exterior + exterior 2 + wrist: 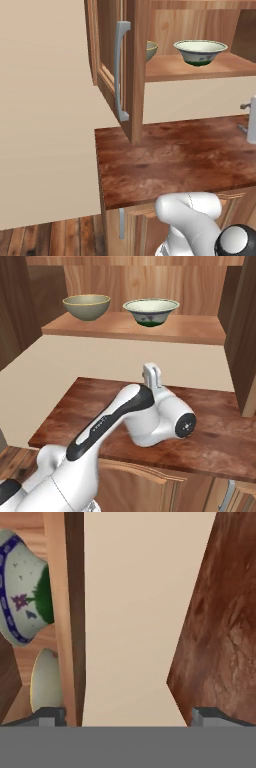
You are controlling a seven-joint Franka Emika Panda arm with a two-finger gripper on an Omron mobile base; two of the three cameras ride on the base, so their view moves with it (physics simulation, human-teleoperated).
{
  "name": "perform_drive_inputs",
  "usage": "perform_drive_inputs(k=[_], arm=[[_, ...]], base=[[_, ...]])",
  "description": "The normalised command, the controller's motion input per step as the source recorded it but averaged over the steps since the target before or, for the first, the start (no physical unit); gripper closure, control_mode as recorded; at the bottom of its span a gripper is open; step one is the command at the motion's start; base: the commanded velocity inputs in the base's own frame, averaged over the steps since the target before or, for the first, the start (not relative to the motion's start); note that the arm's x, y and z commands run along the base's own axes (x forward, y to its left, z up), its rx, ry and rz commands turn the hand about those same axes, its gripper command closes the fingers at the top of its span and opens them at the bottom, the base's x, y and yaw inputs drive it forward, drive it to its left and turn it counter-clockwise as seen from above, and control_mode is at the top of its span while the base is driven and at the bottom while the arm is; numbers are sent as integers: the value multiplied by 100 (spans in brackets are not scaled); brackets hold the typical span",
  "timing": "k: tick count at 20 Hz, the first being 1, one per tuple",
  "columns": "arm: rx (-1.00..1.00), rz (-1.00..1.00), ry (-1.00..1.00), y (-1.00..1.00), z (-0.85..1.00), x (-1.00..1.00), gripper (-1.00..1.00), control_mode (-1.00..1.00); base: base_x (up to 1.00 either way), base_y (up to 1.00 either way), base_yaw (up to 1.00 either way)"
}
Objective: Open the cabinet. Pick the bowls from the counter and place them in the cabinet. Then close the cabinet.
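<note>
Both bowls, olive [86, 307] and white-green [151, 311], already sit on the cabinet shelf [190, 331]. The empty hand [128, 714] is spread wide above the counter [170, 160]; the open door [116, 75], probably next, stands up and left.

This is a home kitchen, rendered rather than photographed. A wall-hung cabinet [135, 70] of medium-brown wood hangs on a plain cream wall [45, 115], its door [112, 65] swung open with a long grey bar handle [120, 70]. On its wooden shelf [135, 328] stand two bowls, an olive-tan bowl [86, 307] and a pale bowl [151, 311] with a green foot. Below lies a polished reddish-brown tabletop [175, 160] over a base cabinet [140, 227] with a short grey handle. The floor [50, 240] is wood plank.
</note>
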Motion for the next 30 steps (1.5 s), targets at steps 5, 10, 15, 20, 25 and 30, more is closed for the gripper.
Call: perform_drive_inputs(k=[5, 10, 15, 20, 25, 30], arm=[[0, 3, 0, -53, -26, 0, -100, -100], [0, 3, -5, -56, -26, 0, -100, -100], [0, 3, -7, -59, -24, 0, -100, -100], [9, 5, -7, -47, -2, -2, -100, -100], [13, 4, -5, -41, 0, -6, -100, -100], [14, 4, -9, -39, 0, -14, -100, -100]], base=[[0, 0, 0], [0, 0, 0], [0, 0, 0], [0, 0, 0], [0, 0, 0], [0, 0, 0]])
